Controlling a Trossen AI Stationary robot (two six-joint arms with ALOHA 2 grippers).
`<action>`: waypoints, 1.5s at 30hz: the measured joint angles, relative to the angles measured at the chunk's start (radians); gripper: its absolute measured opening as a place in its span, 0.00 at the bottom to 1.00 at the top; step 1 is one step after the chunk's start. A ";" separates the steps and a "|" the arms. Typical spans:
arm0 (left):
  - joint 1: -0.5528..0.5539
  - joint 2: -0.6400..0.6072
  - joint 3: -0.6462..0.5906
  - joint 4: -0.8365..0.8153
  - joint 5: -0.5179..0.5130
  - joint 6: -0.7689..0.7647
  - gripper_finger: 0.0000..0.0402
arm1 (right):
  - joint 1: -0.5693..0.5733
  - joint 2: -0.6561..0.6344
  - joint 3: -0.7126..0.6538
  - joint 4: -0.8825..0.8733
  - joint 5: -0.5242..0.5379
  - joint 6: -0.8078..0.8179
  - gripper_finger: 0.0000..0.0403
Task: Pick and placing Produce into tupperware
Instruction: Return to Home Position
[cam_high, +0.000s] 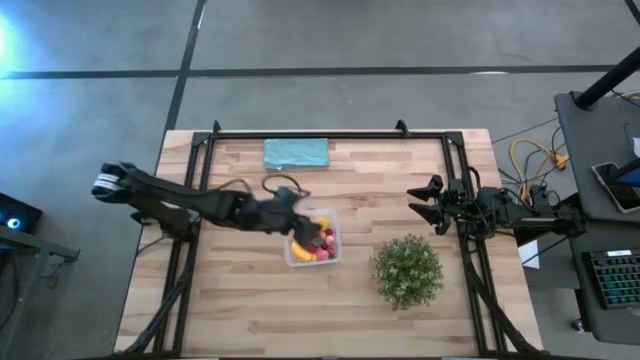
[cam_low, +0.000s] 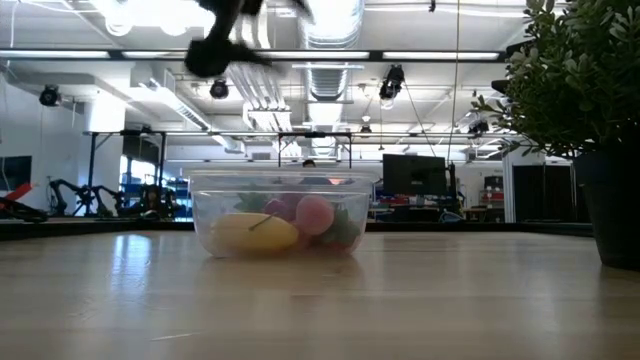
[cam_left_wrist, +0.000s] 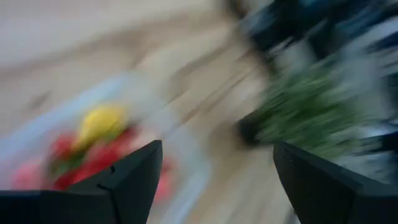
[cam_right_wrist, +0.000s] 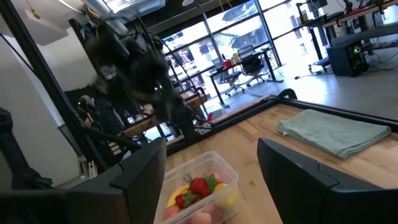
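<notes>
The clear tupperware (cam_high: 312, 240) stands mid-table holding the produce: red strawberry-like fruits (cam_right_wrist: 198, 186), a yellow piece (cam_low: 250, 232) and a pink one (cam_low: 314, 214). My left gripper (cam_high: 296, 208) hovers above the container's far-left corner, clear of it, its fingers wide open with nothing between them, as the left wrist view (cam_left_wrist: 214, 186) shows. My right gripper (cam_high: 428, 203) waits open at the table's right side, raised off the wood.
A bushy green plant (cam_high: 408, 270) in a dark pot stands right of the container near the right arm. A teal cloth (cam_high: 297, 152) lies flat at the far edge. Bare wood spreads along the near side and the left.
</notes>
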 joint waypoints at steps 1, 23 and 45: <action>-0.003 -0.025 0.000 0.053 -0.021 0.029 0.73 | 0.000 0.000 0.000 0.000 0.000 0.000 0.61; 0.109 -0.741 -0.440 0.398 0.114 0.871 0.73 | 0.000 0.000 0.000 0.000 0.000 0.000 0.62; 0.111 -1.258 -0.956 0.478 0.225 0.823 0.73 | 0.000 0.000 0.000 0.000 0.000 0.000 0.61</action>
